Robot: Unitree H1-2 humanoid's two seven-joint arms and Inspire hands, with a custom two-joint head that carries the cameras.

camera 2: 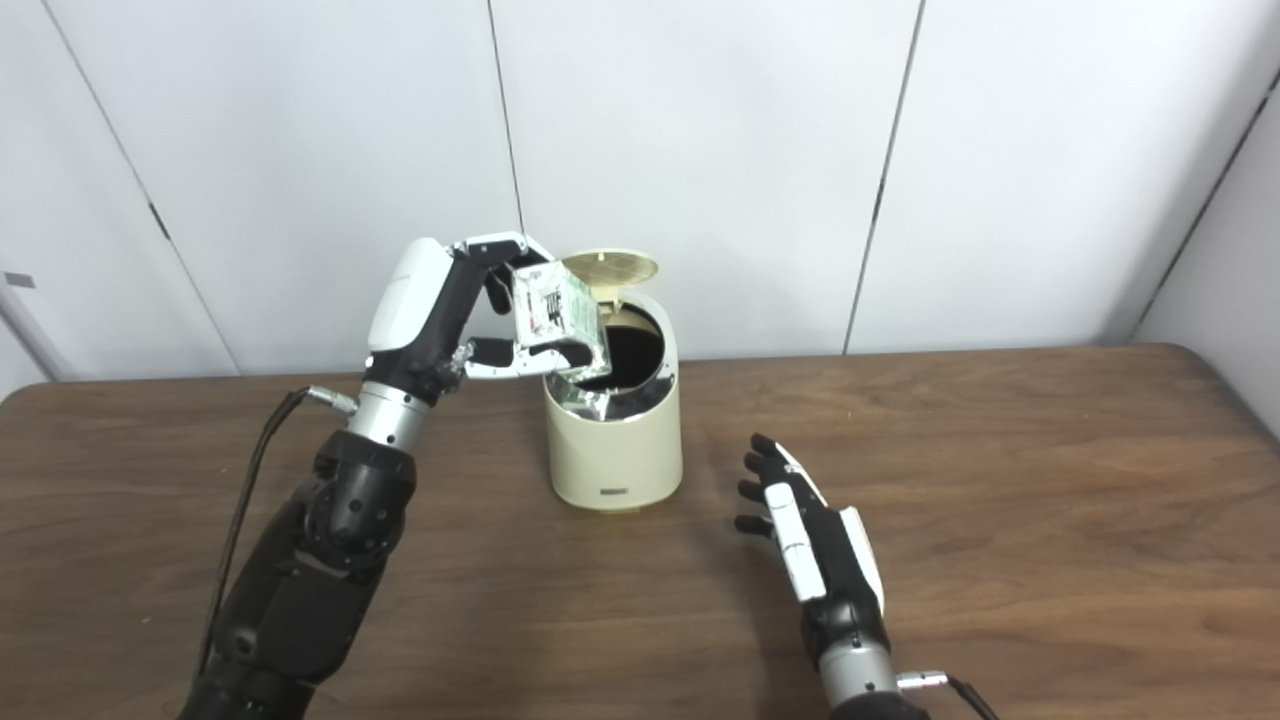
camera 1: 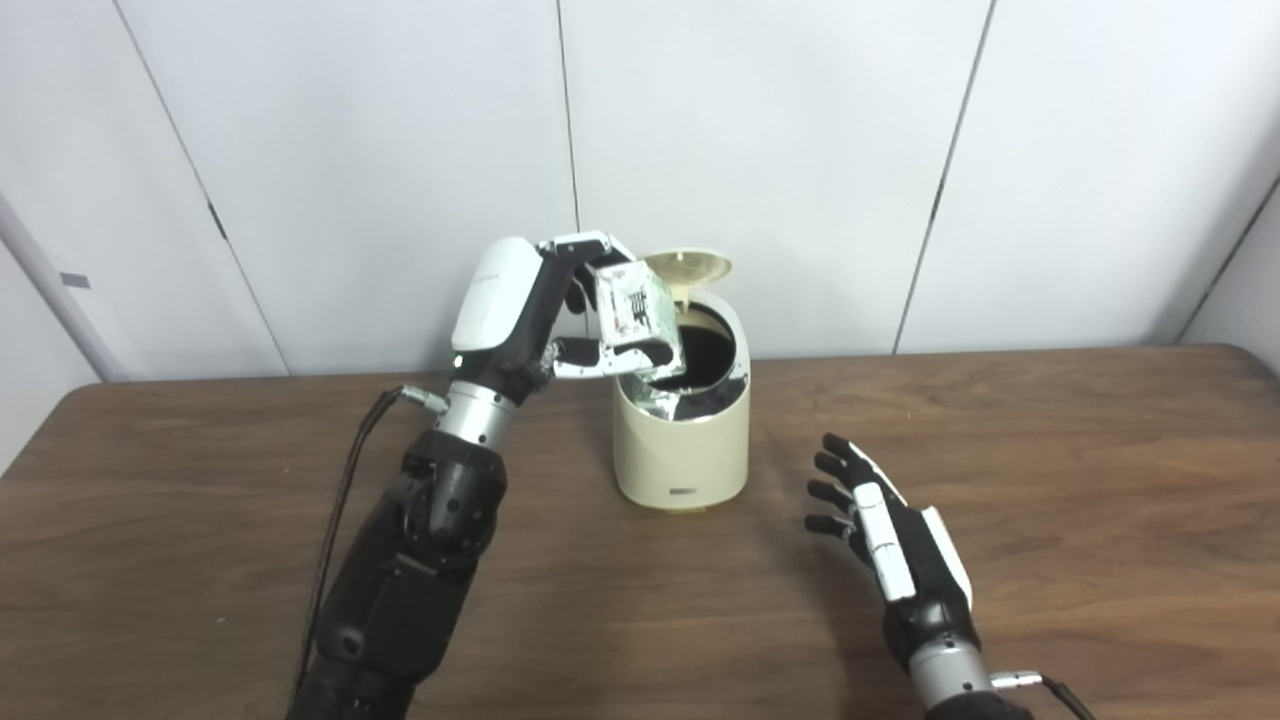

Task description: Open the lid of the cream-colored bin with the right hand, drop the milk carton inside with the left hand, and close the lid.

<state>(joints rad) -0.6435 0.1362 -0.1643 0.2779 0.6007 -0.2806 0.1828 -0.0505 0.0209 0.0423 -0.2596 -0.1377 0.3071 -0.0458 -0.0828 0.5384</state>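
The cream-colored bin (camera 1: 682,440) stands on the wooden table (camera 1: 1050,470) near the middle. Its round lid (camera 1: 688,266) is flipped up at the back, and the dark opening (camera 1: 705,352) shows. My left hand (camera 1: 560,310) is shut on the milk carton (camera 1: 634,308), a white and green box. It holds the carton tilted over the left rim of the opening. My right hand (camera 1: 880,525) is open and empty, low over the table to the right of the bin, apart from it.
White wall panels (camera 1: 760,150) stand close behind the table's far edge. A black cable (camera 1: 345,500) runs along my left arm. Bare tabletop lies left and right of the bin.
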